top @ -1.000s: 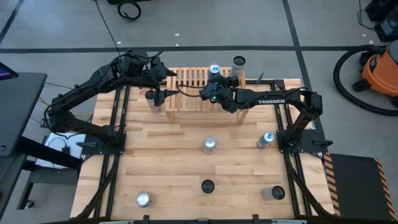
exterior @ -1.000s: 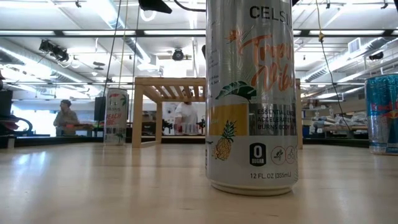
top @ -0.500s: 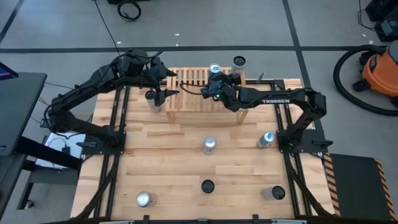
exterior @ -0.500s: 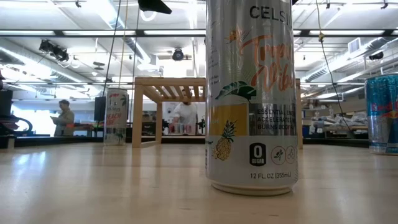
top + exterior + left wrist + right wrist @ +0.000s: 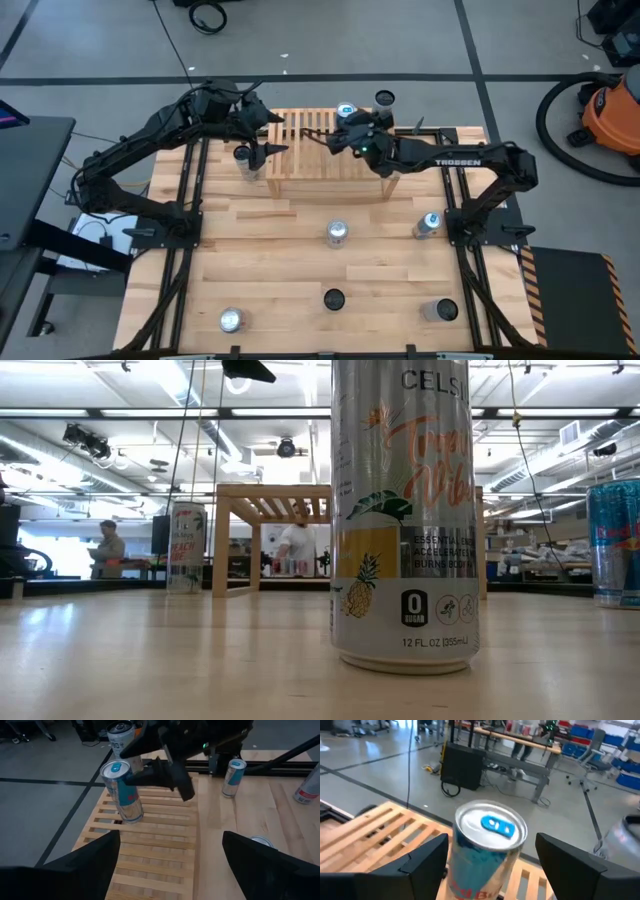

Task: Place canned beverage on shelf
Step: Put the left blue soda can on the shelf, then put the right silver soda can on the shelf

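Note:
The shelf (image 5: 325, 155) (image 5: 150, 845), a light wooden slatted rack, stands at the table's far middle. A blue and silver can (image 5: 122, 790) (image 5: 487, 850) (image 5: 346, 110) stands upright on its slats near the far edge. My right gripper (image 5: 490, 870) (image 5: 350, 125) is open around the can's upper part, one finger on either side; the right wrist view shows a gap on both sides. My left gripper (image 5: 170, 870) (image 5: 272, 135) hovers open over the shelf's left end, holding nothing.
Another can (image 5: 385, 98) stands by the shelf's far right corner. One can (image 5: 243, 155) stands on the table beside the shelf's left end. Several more cans (image 5: 337, 232) (image 5: 428, 224) (image 5: 333, 298) are spread over the near half of the table. A tall can (image 5: 400, 510) fills the low view.
My right gripper has risen, staying open. The blue and silver can has kept its place upright on the shelf.

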`<state>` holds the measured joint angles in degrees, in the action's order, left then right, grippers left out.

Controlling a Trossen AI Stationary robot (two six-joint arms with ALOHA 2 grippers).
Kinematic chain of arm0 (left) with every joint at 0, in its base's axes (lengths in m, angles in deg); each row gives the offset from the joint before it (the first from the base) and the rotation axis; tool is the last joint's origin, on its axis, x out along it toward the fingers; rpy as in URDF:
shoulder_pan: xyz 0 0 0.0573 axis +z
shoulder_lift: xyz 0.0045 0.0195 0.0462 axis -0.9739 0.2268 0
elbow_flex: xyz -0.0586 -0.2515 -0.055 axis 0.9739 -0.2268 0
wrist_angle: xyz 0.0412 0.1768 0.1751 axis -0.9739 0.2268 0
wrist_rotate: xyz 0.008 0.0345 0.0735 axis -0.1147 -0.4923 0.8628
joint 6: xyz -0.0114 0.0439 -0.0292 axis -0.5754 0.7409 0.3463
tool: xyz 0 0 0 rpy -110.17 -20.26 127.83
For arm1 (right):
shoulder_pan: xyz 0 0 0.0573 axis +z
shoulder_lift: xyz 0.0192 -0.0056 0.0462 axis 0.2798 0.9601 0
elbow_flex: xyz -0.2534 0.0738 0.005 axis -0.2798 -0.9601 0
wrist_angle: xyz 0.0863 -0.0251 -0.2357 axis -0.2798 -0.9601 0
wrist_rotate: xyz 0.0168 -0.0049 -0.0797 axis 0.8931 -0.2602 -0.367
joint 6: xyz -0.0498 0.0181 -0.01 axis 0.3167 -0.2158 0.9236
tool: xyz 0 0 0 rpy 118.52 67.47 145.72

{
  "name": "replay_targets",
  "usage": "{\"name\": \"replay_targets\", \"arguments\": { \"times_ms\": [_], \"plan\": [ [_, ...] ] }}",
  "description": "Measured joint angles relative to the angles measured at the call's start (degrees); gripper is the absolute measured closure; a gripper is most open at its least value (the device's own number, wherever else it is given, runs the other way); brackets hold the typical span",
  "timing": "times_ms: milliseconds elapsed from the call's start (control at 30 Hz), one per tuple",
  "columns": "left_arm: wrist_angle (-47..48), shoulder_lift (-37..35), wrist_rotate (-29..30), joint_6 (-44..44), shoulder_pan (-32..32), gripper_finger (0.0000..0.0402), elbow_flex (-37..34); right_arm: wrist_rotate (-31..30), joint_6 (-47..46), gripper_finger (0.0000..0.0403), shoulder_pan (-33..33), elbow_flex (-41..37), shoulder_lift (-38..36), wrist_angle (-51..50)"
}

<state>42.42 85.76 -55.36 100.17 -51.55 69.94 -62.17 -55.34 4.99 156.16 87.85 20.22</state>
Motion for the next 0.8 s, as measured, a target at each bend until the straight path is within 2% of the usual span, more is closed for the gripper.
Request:
{"name": "replay_targets", "arguments": {
  "times_ms": [167, 400, 633, 800],
  "plan": [
    [0.0, 0.0, 0.0, -0.52, 0.0, 0.0047, 0.0, 1.81, 6.32, 0.0093, 2.32, 0.0, -2.81, 3.3],
    [1.76, 0.0, -0.01, -1.54, 0.0, 0.0047, 0.0, 3.93, 13.07, 0.0093, 8.07, 0.0, -7.94, 1.96],
    [7.24, 0.0, -0.03, -3.35, -0.02, 0.0047, 0.0, 5.85, 13.59, 0.0093, 14.06, 0.02, -11.64, -4.0],
    [9.55, 0.0, -0.02, -5.11, -0.18, 0.0047, 0.0, 12.27, 9.44, 0.0096, 17.33, 0.02, -13.54, -10.0]
  ]
}}
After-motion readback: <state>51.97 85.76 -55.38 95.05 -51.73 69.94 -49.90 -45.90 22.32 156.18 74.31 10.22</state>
